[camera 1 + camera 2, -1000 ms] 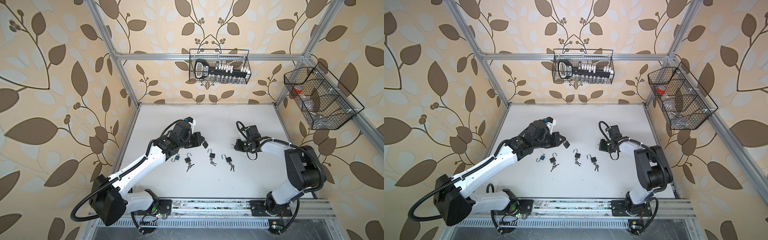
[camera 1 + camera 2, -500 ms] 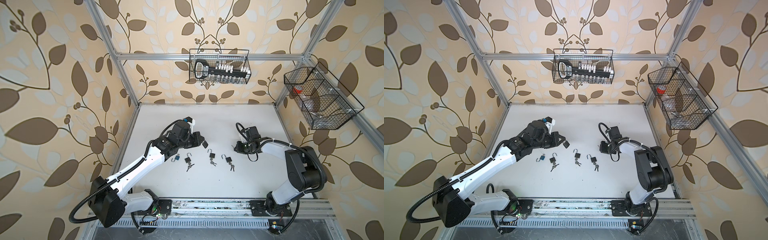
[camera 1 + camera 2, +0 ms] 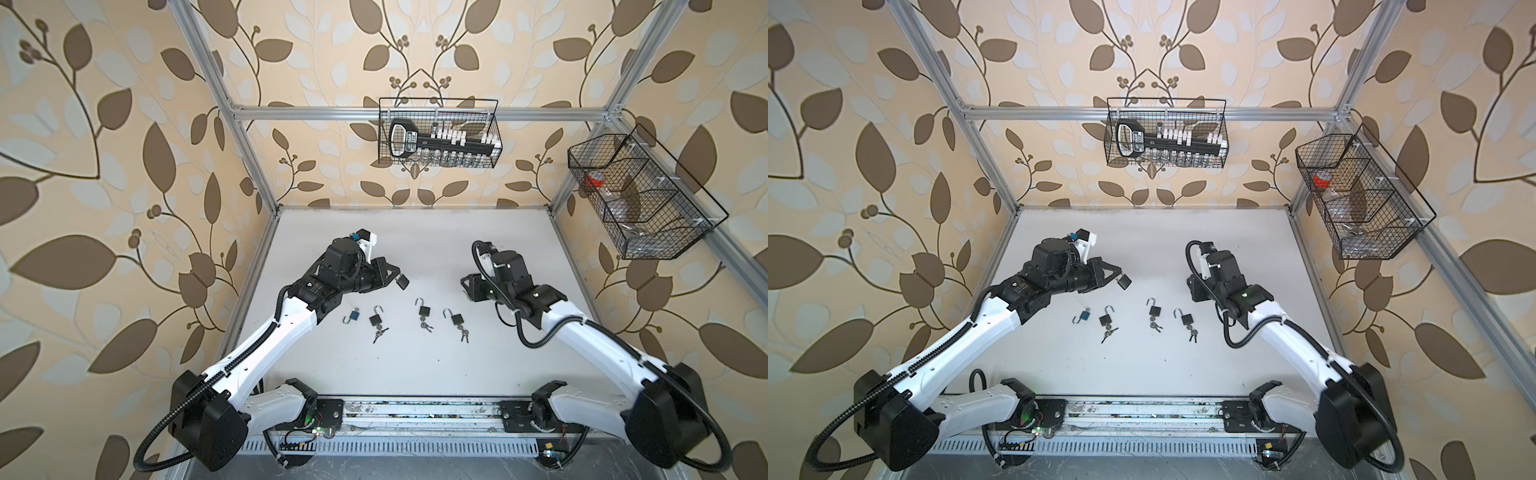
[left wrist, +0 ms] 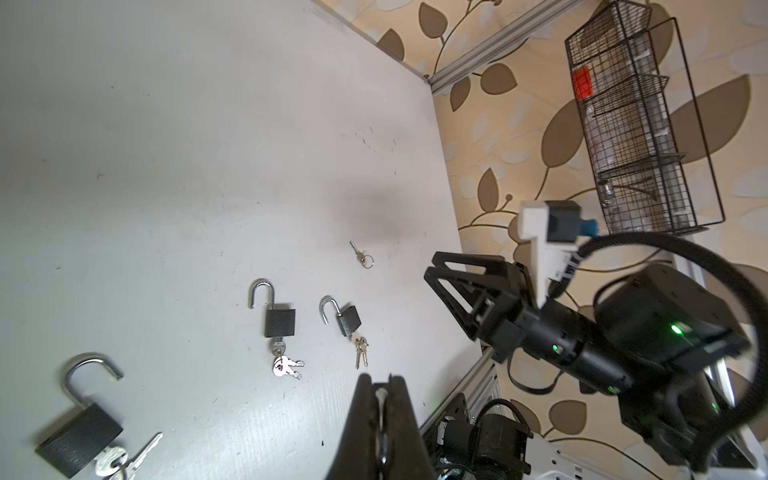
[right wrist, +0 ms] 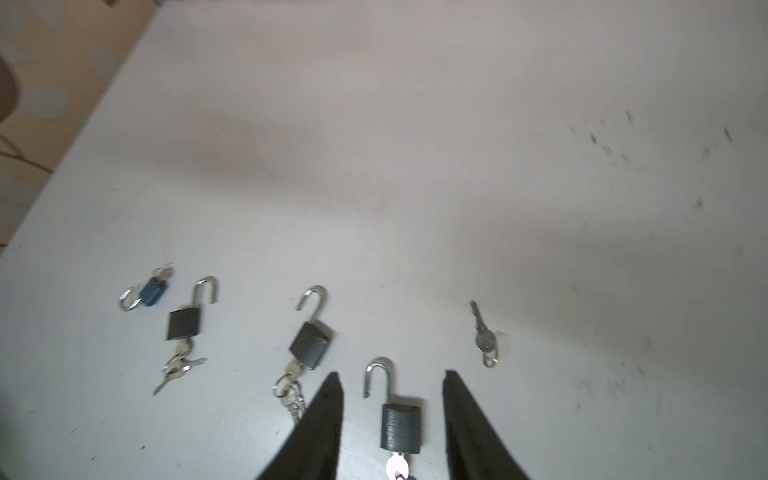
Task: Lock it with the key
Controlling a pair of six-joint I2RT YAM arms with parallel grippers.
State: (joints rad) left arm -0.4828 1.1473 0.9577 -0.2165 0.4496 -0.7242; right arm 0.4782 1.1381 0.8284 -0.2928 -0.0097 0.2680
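Nearest the front rail (image 3: 415, 417), a row of locks is lying on the white table (image 3: 415, 374): a blue padlock (image 3: 353, 316) and three black padlocks (image 3: 424, 310), each black one with its shackle swung open and a bunch of keys (image 3: 425, 327) sitting in its underside. Just beyond that row, the left gripper (image 3: 394, 276) is hovering above the table with its fingers (image 4: 361, 419) pressed together on a fifth lock, the held padlock (image 3: 402, 282), which is dangling from the fingertips by its shackle. Whether that shackle is pushed home cannot be told. Across from it the right gripper (image 5: 391, 373) is rising well clear of the table with its fingers apart and gripping nothing. The loose key (image 5: 483, 336) is lying flat on the table below it, touched by neither arm. By the look of things, the step in hand is bringing the right gripper to the lock in the air. The next move is calling for the right gripper to come across to the left one and close on the held padlock. It is needing to get its fingers around a lock hanging free, so the left arm is having to hold it steady. Farthest back, a wire basket (image 3: 438, 133) is hanging on the wall.
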